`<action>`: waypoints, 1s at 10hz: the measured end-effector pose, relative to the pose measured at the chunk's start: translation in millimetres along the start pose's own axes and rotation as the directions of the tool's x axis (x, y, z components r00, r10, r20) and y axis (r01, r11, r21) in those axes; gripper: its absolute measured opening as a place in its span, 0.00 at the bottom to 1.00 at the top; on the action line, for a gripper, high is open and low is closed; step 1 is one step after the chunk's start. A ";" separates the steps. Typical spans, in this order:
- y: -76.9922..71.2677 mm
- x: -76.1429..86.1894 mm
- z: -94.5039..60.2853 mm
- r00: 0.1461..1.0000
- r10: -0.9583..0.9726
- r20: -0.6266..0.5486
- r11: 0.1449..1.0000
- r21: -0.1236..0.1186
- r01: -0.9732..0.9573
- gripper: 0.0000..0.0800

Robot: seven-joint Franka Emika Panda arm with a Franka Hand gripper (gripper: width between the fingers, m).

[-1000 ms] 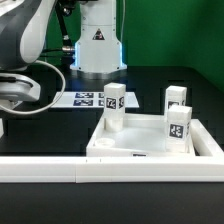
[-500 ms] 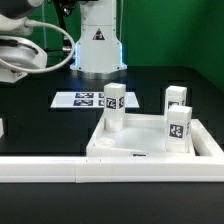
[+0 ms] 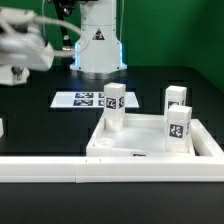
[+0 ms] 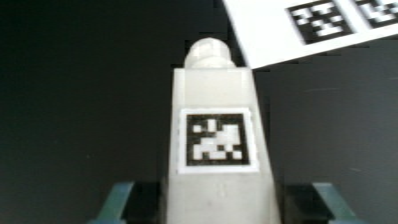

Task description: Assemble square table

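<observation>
The square table's white slab [image 3: 150, 146] lies inside the long white rail's corner at the exterior view's right. Three white tagged legs stand upright at it: one at its far left corner [image 3: 115, 101], one at the right [image 3: 179, 126], one behind that [image 3: 177, 97]. Whether they are fixed in I cannot tell. My gripper [image 4: 219, 206] is shut on another white leg [image 4: 217, 120], its tag facing the wrist camera, with a teal finger [image 4: 121, 201] on each side. In the exterior view the arm [image 3: 25, 45] is a blur high at the left.
The long white rail [image 3: 100, 171] runs along the front and turns back on the right. The marker board [image 3: 82, 99] lies on the black table before the robot's base [image 3: 98, 45]; its corner also shows in the wrist view [image 4: 329, 25]. A small white piece [image 3: 2, 127] sits at the left edge.
The arm has risen from low at the exterior view's left to high at the upper left. The slab and the three standing legs have not moved.
</observation>
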State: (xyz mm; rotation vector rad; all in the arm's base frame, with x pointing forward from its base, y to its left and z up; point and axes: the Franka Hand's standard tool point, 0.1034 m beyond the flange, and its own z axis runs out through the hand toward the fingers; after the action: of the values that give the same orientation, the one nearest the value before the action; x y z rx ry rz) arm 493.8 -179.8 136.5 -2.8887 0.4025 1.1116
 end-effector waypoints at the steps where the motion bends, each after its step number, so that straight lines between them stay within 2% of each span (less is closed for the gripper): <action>1: -0.5 7.6 -16.7 0.997 -0.009 -0.080 1.000 -0.007 0.009 0.36; 2: -0.7 13.5 -14.2 0.986 -0.016 -0.163 1.000 -0.011 0.015 0.36; 3: -2.0 10.2 -11.1 0.981 -0.020 -0.194 1.000 -0.004 0.019 0.36; 5: -2.2 19.4 -18.6 0.938 -0.027 -0.344 1.000 -0.012 0.024 0.36; 6: -6.9 25.1 -24.9 0.903 -0.007 -0.429 1.000 -0.010 0.003 0.36; 8: -65.3 34.6 -64.7 0.812 0.127 -0.569 0.992 0.063 -0.111 0.36; 9: -94.1 36.1 -83.8 0.777 0.202 -0.596 0.979 0.116 -0.166 0.36; 10: -110.0 36.3 -98.7 0.748 0.256 -0.613 0.967 0.163 -0.198 0.36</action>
State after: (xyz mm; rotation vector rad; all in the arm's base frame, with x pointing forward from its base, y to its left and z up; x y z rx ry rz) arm 611.6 -92.8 178.1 -3.1098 0.8101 0.0619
